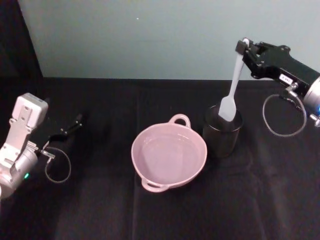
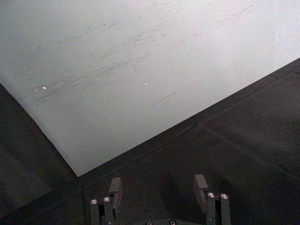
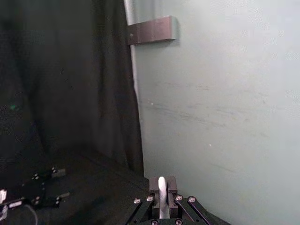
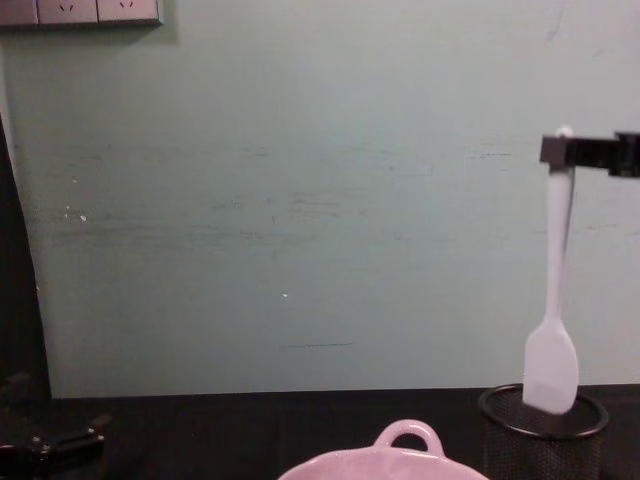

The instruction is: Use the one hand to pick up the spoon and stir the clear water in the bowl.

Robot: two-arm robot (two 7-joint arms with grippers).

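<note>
I've got R gripper point(image 1: 243, 47) clenched on the spoon point(image 1: 231, 90) handle end, paddle tip at mesh cup point(image 1: 222, 134) rim; pickup near done, pink bowl point(image 1: 169, 154) alongside not yet stirred; L gripper point(image 1: 75, 121) parked, fingers apart

The left end effector point(image 2: 158, 187) shows its two fingers point(image 2: 115, 190) spread apart; beyond lies a dark surface point(image 2: 243, 140); a pale, scuffed wall point(image 2: 140, 70) rises behind.

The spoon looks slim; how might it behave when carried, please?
Probably light: the spoon hangs straight from the right claw, pinched at its handle end. Held so, it may pivot or swing. Its head could catch the mesh cup rim. The left claw sits parked.
</note>
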